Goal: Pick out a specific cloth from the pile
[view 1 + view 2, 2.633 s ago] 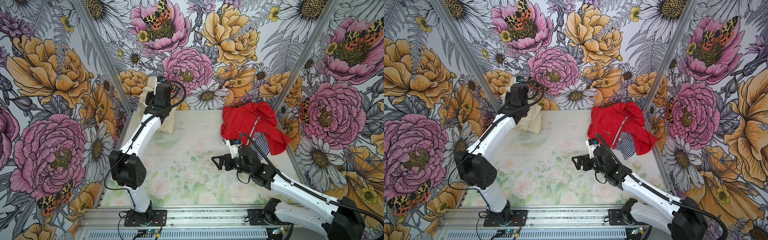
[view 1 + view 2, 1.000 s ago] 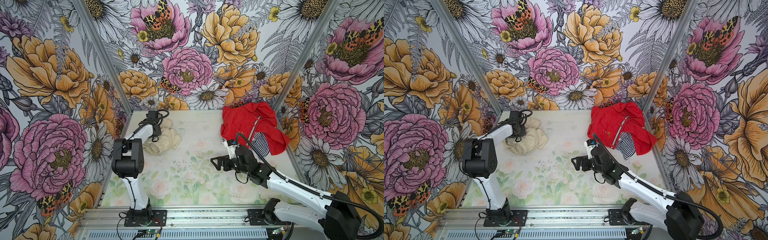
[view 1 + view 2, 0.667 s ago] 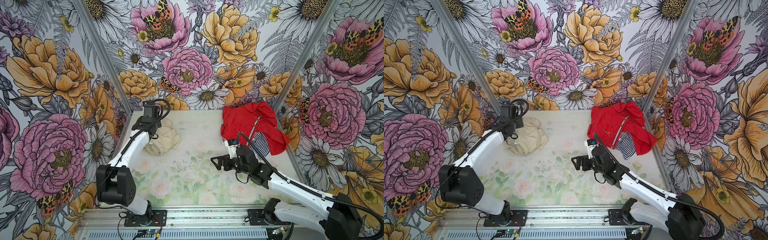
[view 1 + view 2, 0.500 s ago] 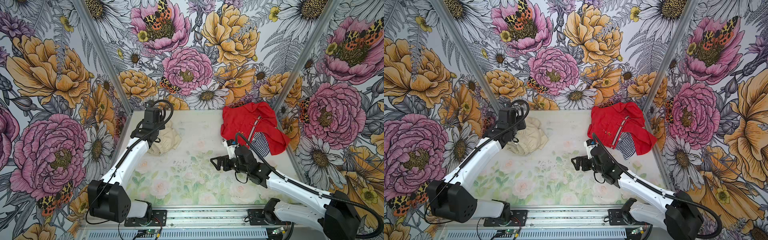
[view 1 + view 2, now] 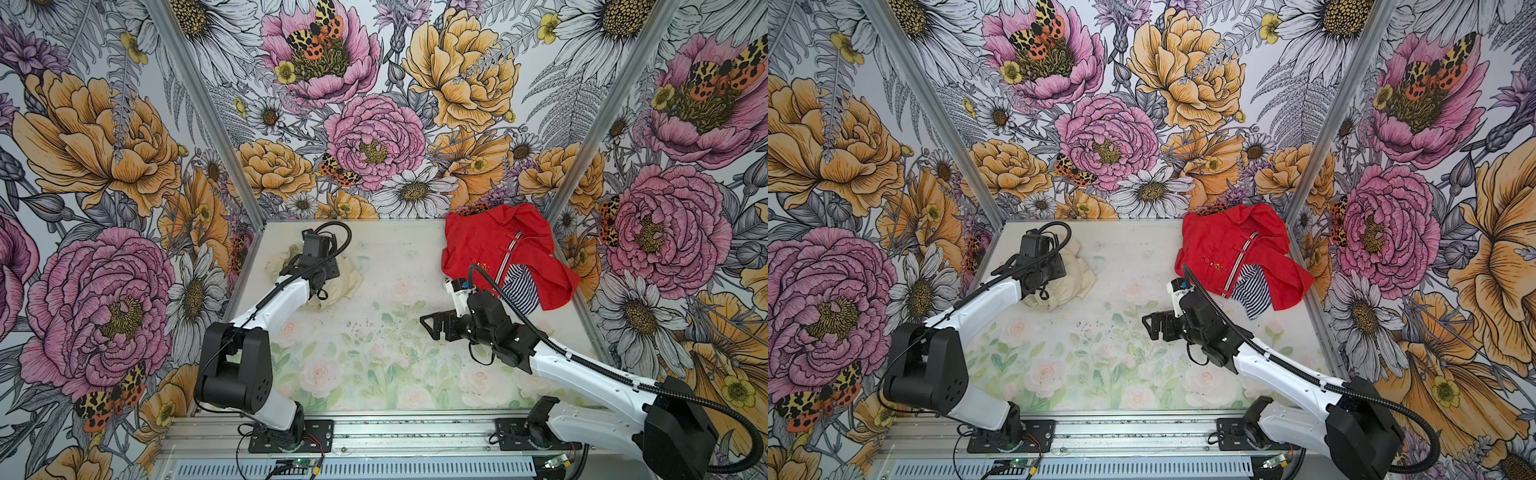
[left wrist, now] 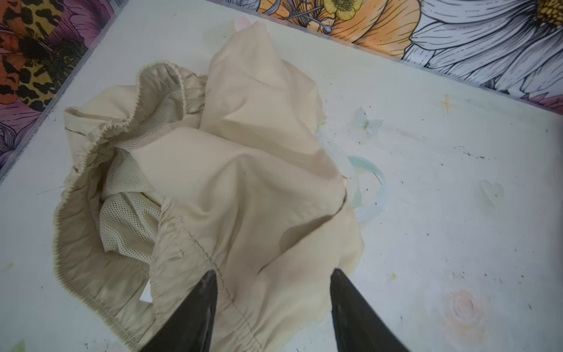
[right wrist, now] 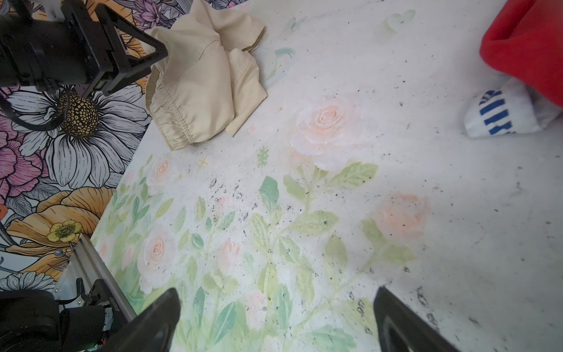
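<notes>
Left wrist shows the cloth (image 6: 243, 183) crumpled, waistband (image 6: 134, 100) toward the wall (image 6: 30, 45).

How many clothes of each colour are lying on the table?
Cream shorts: 1
Red shirt: 1
Blue-and-white striped cloth: 1
Total: 3

Bold floral walls (image 5: 374, 137); pale rose-printed tabletop (image 5: 374, 353); aluminium rail (image 5: 415, 432) in front.
</notes>
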`<state>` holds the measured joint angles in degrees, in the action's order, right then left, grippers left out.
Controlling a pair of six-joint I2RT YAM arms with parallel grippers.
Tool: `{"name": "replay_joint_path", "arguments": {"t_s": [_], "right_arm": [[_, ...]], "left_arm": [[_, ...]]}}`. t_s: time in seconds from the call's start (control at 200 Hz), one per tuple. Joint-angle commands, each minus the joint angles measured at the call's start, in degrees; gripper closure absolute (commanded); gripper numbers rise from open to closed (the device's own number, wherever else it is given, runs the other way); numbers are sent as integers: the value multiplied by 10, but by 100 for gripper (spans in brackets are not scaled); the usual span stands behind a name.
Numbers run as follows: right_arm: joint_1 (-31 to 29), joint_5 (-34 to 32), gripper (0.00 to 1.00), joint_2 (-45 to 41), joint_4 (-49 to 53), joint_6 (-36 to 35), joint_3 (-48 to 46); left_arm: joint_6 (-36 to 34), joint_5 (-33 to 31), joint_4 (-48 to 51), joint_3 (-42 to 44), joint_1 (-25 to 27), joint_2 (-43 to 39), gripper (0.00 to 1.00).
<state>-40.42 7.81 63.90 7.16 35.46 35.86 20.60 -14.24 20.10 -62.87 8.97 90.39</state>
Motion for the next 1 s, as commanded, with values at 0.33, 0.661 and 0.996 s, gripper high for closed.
{"name": "replay_joint_path", "arguments": {"t_s": [0.33,0.661,0.996], "right_arm": [[6,-7,1,-35,18,-3,7],[8,-5,1,-35,19,-2,9],[8,6,1,-33,18,-7,10]], "left_arm": [[26,46,-45,-93,-85,115,35],[-19,-61,-47,-65,-77,-42,29],[70,78,-41,21,-198,-49,25]]}}
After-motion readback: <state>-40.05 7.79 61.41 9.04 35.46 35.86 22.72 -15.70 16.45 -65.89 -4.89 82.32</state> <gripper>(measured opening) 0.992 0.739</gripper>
